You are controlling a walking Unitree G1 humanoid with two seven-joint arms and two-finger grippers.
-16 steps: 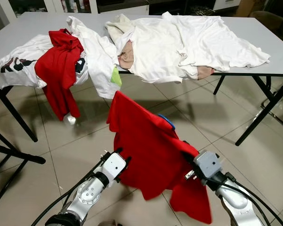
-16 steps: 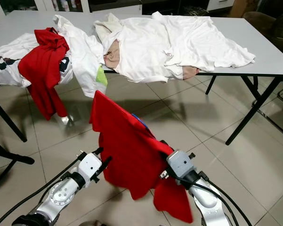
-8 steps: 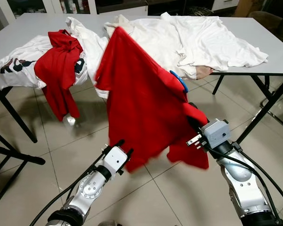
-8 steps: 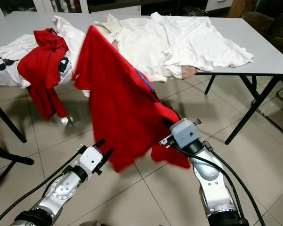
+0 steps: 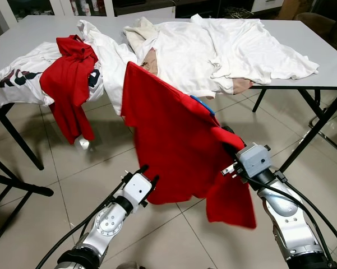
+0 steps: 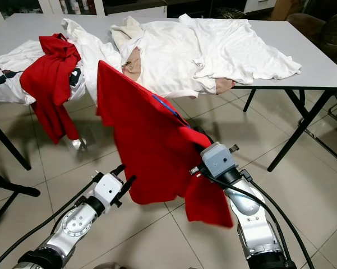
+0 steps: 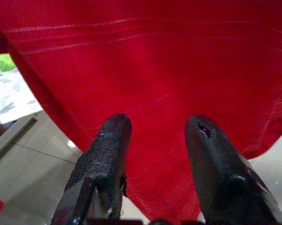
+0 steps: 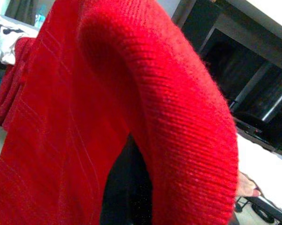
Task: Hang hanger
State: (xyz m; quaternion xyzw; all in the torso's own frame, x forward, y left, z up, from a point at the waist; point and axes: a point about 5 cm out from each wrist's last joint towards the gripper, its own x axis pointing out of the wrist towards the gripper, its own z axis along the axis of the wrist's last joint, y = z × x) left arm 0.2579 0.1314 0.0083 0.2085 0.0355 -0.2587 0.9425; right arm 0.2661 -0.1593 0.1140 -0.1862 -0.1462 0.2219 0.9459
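A long grey table (image 5: pixel 39 31) is standing ahead of the robot on a tiled floor (image 5: pixel 73 168), and it is carrying a heap of laundry: white garments (image 5: pixel 230 50) are spreading over most of its top, and a second red garment (image 5: pixel 70 84) is draping over its front edge at the robot's left, probably waiting its turn.

In front of the table a red sweater (image 5: pixel 174 145) is hanging in mid-air, stretched in a slant from a high corner near the table edge down to the right arm. It is sitting on a blue hanger (image 5: pixel 202 105), of which just a short stretch is peeking out along the upper edge; the rest is hidden under the knit. The spread shape suggests the hanger is already inside the shoulders, so that the garment can be carried and hung as one piece.

The right gripper (image 5: pixel 231 147) is reaching up into the sweater, whose cloth is folding over it; whether its fingers are closed on the hanger or the cloth I cannot tell. The right wrist view is looking into a red sleeve or collar fold.

The left gripper (image 7: pixel 155 140) is hovering beside the sweater's lower left side with its fingers (image 7: pixel 108 150) parted and gripping nothing, seemingly ready to steady the hem.

No rail or hook to hang it on is in sight.
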